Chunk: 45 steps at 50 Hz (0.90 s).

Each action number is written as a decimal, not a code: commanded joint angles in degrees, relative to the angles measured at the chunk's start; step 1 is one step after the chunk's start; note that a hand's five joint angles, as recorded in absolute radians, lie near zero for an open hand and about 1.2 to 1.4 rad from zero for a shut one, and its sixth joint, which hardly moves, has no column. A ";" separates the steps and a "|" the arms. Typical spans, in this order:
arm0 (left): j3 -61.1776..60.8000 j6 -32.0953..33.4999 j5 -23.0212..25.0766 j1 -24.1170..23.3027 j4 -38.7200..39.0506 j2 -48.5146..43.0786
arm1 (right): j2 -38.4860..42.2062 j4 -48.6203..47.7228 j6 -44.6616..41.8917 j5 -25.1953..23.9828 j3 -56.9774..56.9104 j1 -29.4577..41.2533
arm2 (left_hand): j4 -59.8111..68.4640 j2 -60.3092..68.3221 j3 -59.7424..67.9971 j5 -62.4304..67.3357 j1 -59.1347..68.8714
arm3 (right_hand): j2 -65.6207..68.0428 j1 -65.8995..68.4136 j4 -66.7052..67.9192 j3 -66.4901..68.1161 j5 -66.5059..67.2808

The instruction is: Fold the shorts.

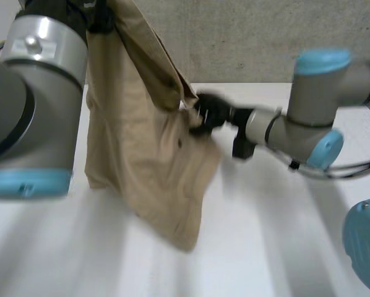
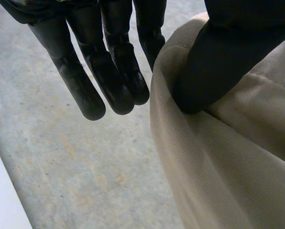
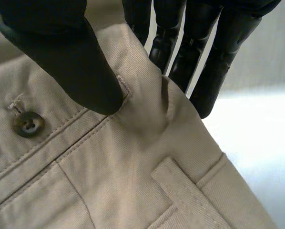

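The left hand [image 2: 109, 81] pinched the hanging shorts [image 1: 148, 154] at the top; the right hand [image 3: 71, 62] pinched their waistband [image 3: 61, 143] beside the button [image 3: 28, 124].

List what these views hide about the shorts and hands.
Head view: the upper edge cuts off where the shorts hang from.
Head view: from this angle, whether their lowest corner touches the table.
Left wrist view: edges cut off which part the left hand pinches.
Right wrist view: the right hand thumb covers the waistband beside the button.
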 commanded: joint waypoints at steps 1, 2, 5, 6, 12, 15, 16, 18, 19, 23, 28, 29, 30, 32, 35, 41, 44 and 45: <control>17.64 -0.39 0.17 3.00 -0.01 -9.64 | -9.95 -6.32 -15.66 15.29 -8.92 0.08 | 11.28 11.29 11.61 16.03 15.04 | 12.77 23.85 11.87 13.23 14.87; 18.70 -0.57 0.00 3.00 0.08 -10.17 | -11.27 -7.64 -17.68 16.52 -8.05 0.43 | 11.28 11.29 11.61 16.03 15.04 | 12.77 23.85 11.87 13.23 14.87; 20.55 -2.85 -0.88 3.61 0.43 -10.79 | -16.11 -12.74 -24.81 19.08 -2.34 0.70 | 11.28 11.29 11.61 16.03 15.04 | 12.77 23.85 11.87 13.23 14.87; 20.47 -3.64 -1.06 3.70 0.60 -10.87 | -17.07 -13.80 -26.12 19.08 -0.50 0.70 | 11.28 11.29 11.61 16.03 15.04 | 12.77 23.85 11.87 13.23 14.87; 12.50 -8.82 -2.03 5.37 0.60 -10.96 | -25.07 -19.86 -31.85 19.61 17.51 0.96 | 11.28 11.29 11.61 16.03 15.04 | 12.77 23.85 11.87 13.23 14.87; 7.12 -9.88 -2.03 5.98 0.69 -11.05 | -28.23 -22.76 -32.38 19.35 26.11 1.40 | 11.28 11.29 11.61 16.03 15.04 | 12.77 23.85 11.87 13.23 14.87; 3.54 -10.67 -2.03 6.59 0.69 -11.23 | -28.85 -23.38 -32.46 19.17 28.24 1.58 | 11.28 11.29 11.61 16.03 15.04 | 12.77 23.85 11.87 13.23 14.87; -0.08 -11.46 -2.03 7.39 0.52 -11.31 | -29.74 -24.52 -32.73 18.99 32.37 2.02 | 11.28 11.29 11.61 16.03 15.04 | 12.77 23.85 11.87 13.23 14.87; -1.84 -12.08 -1.94 7.91 0.43 -11.40 | -30.26 -25.23 -33.16 18.91 36.65 2.45 | 11.28 11.29 11.61 16.03 15.04 | 12.77 23.85 11.87 13.23 14.87; -10.72 -16.29 -1.68 9.76 0.25 -12.28 | -30.44 -26.11 -36.67 17.51 46.77 4.21 | 11.28 11.29 11.61 16.03 15.04 | 12.77 23.85 11.87 13.23 14.87; -18.37 -21.83 -1.67 10.20 -2.02 -16.05 | -27.55 -25.93 -45.11 16.44 54.97 7.11 | -16.83 -16.82 -16.50 -12.08 -13.07 | 12.77 23.85 11.87 13.23 14.87; -18.82 -22.27 -1.67 10.20 -2.90 -16.76 | -26.67 -25.94 -46.43 16.62 55.94 7.55 | -23.12 -23.11 -22.79 -18.37 -19.36 | 12.77 23.85 11.87 13.23 14.87; -19.17 -22.54 -1.76 10.29 -3.87 -17.29 | -26.05 -25.85 -47.66 16.88 56.73 7.73 | -28.68 -28.67 -28.35 -23.93 -24.91 | 12.77 23.85 11.87 13.23 14.87; -19.61 -22.54 -2.02 10.38 -7.02 -18.17 | -24.99 -25.67 -49.60 17.06 58.23 8.08 | -42.11 -42.10 -41.78 -37.36 -38.34 | 12.77 23.85 11.87 13.23 14.87; -19.70 -22.63 -2.55 10.64 -10.37 -18.17 | -25.08 -25.59 -50.04 17.15 59.72 8.17 | -51.58 -51.58 -51.26 -46.84 -47.82 | 12.77 23.85 11.87 13.23 14.87; -20.49 -22.72 -3.87 10.82 -16.09 -13.26 | -25.61 -24.27 -50.48 17.23 60.43 9.05 | -56.82 -56.82 -56.50 -52.08 -53.06 | 12.77 23.85 11.87 13.23 14.87; -22.77 -22.98 -3.87 10.12 -16.71 -8.34 | -27.18 -21.72 -50.57 17.32 60.52 9.66 | -56.66 -56.65 -56.33 -51.91 -52.89 | 12.77 23.85 11.87 13.23 14.87; -23.21 -23.07 -3.78 9.77 -16.71 -7.37 | -27.89 -21.02 -50.48 17.24 60.60 9.84 | -56.66 -56.65 -56.33 -51.91 -52.89 | 12.77 23.85 11.87 13.23 14.87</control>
